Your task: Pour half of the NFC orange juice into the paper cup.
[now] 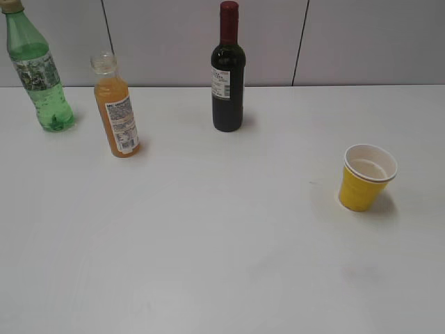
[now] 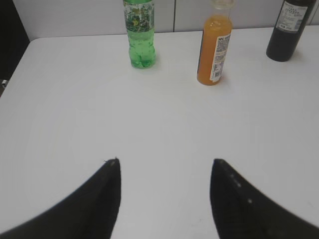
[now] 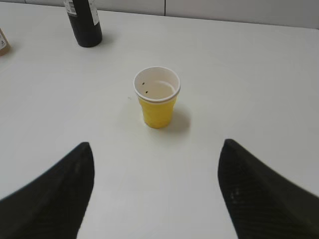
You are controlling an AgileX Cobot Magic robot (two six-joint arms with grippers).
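The NFC orange juice bottle (image 1: 117, 115) stands upright and uncapped at the back left of the white table; it also shows in the left wrist view (image 2: 214, 47). The yellow paper cup (image 1: 366, 178) stands upright at the right, and in the right wrist view (image 3: 157, 97) its white inside shows two small dark specks. My left gripper (image 2: 164, 164) is open and empty, well short of the juice bottle. My right gripper (image 3: 155, 147) is open and empty, a little short of the cup. Neither gripper shows in the exterior view.
A green plastic bottle (image 1: 38, 73) stands at the far back left, left of the juice, also in the left wrist view (image 2: 139, 32). A dark wine bottle with a red cap (image 1: 228, 69) stands at the back middle. A wall runs behind the table (image 1: 222, 243).
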